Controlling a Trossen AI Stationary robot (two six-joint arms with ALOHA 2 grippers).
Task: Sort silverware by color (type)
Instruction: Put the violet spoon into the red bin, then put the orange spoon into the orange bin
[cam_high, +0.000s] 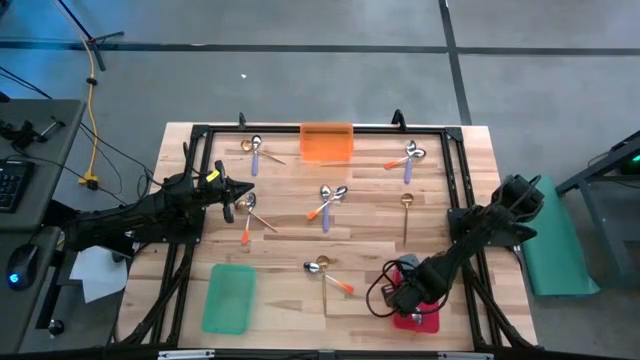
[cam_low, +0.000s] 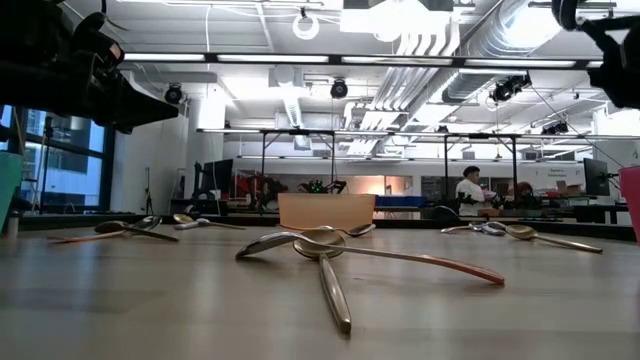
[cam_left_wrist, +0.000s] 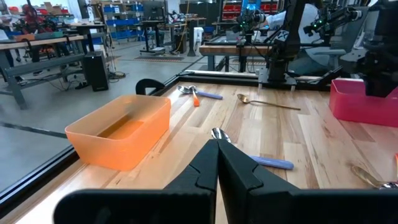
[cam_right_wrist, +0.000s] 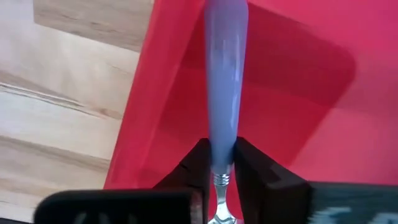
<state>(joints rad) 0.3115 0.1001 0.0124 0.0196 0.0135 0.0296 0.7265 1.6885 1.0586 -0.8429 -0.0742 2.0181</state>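
Note:
Small spoons lie scattered on the wooden table: a purple-handled and a gold one (cam_high: 256, 149) at the far left, an orange and a purple one (cam_high: 409, 156) at the far right, another such pair (cam_high: 330, 196) in the middle, a gold one (cam_high: 406, 206), an orange and gold pair (cam_high: 248, 211), and a gold and orange pair (cam_high: 322, 268) near the front. My right gripper (cam_high: 408, 297) hangs over the red tray (cam_high: 428, 322), shut on a purple-handled spoon (cam_right_wrist: 225, 74). My left gripper (cam_high: 238, 190) is shut on nothing, just left of the orange and gold pair. My right gripper pinches the purple-handled spoon between its two fingers at the handle's end next to the metal neck (cam_right_wrist: 222, 165). The fingers come from above, one on each side of the spoon. The purple handle sticks out to one side of the fingers over the red tray's floor (cam_right_wrist: 298, 93); the bowl sticks out on the other side.
An orange tray (cam_high: 327, 142) sits at the table's far edge, in the middle. A green tray (cam_high: 228, 297) lies at the near left. A black frame (cam_high: 455, 170) runs around the work area. Bare wood shows between the spoon groups.

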